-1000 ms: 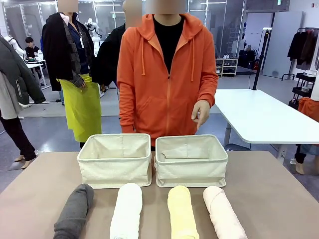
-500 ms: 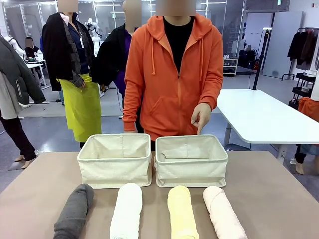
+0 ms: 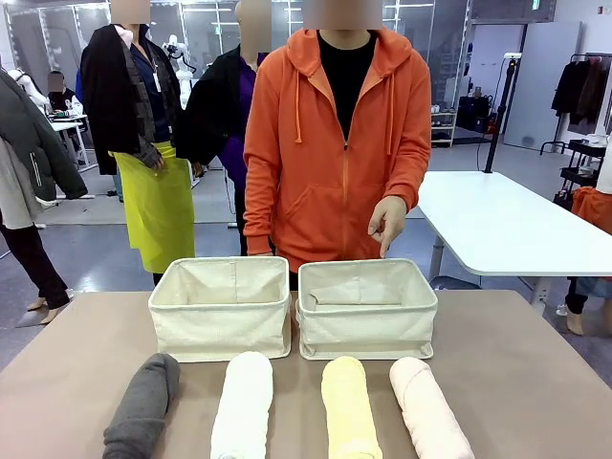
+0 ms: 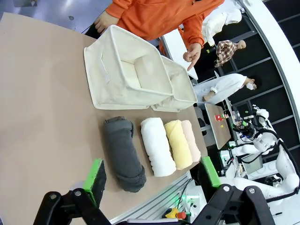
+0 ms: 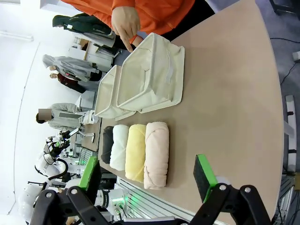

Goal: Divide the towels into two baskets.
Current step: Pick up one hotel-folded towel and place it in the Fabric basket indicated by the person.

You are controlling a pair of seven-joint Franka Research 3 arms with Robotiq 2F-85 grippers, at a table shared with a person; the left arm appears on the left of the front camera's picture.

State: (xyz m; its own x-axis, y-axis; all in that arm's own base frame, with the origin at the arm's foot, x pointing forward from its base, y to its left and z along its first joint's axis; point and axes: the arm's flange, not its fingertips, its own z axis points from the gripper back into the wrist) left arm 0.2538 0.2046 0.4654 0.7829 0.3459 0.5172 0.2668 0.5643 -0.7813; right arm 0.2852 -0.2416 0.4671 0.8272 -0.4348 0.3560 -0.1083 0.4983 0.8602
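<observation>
Along the bottom of the front frame, we are seeing four rolled towels lying side by side on the table (image 3: 535,382): dark grey towel (image 3: 142,406), white towel (image 3: 243,406), pale yellow towel (image 3: 349,409), pale pink towel (image 3: 428,409). Just behind them, mid-frame, the left basket (image 3: 222,330) and right basket (image 3: 368,330) are standing side by side. A person's hand (image 3: 386,223) is pointing down above the right one. Our left gripper (image 4: 151,164) and right gripper (image 5: 146,172) are hovering short of the towels, jaws released wide, grasping nothing.

Four rolled towels, dark grey (image 3: 142,406), white (image 3: 242,404), pale yellow (image 3: 349,406) and pale pink (image 3: 427,407), lie side by side on the bench (image 3: 67,373). Behind them stand two cream canvas baskets (image 3: 222,308) (image 3: 367,307). A person's hand (image 3: 386,224) points down over the right one.
</observation>
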